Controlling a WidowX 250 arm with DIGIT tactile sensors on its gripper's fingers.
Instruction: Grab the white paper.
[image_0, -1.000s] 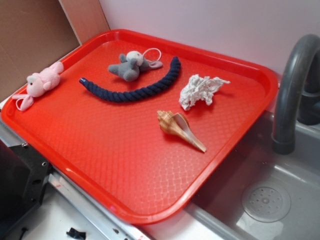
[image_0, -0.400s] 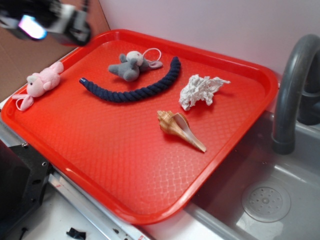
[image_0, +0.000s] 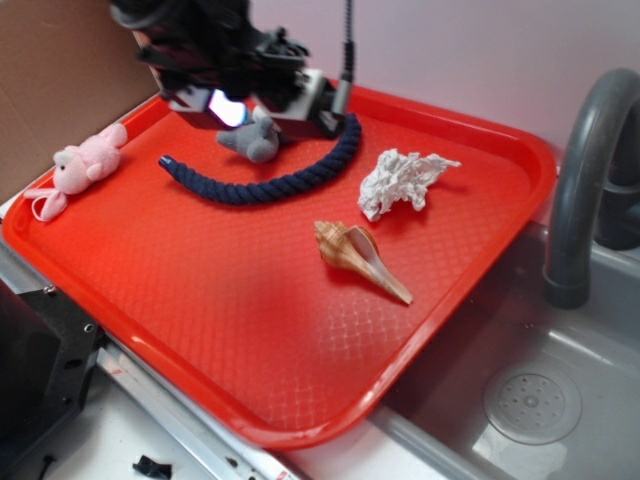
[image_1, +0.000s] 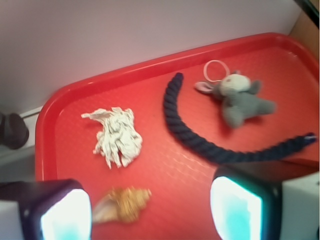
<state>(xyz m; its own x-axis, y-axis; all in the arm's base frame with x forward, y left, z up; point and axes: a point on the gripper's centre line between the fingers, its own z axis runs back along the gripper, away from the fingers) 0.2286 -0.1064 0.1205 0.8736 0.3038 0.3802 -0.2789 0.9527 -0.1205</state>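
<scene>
One gripper: fingers spread wide apart, nothing held.
White paper: on red tray, ahead of gripper, well apart, left of centre.
Seashell: nearest, between fingers.
Rope: ahead, right.

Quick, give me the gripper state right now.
Gripper: open and empty, fingers apart in the wrist view, above the red tray, not touching the white paper.

white paper on red tray, seashell below, two fingers spread apart
</scene>
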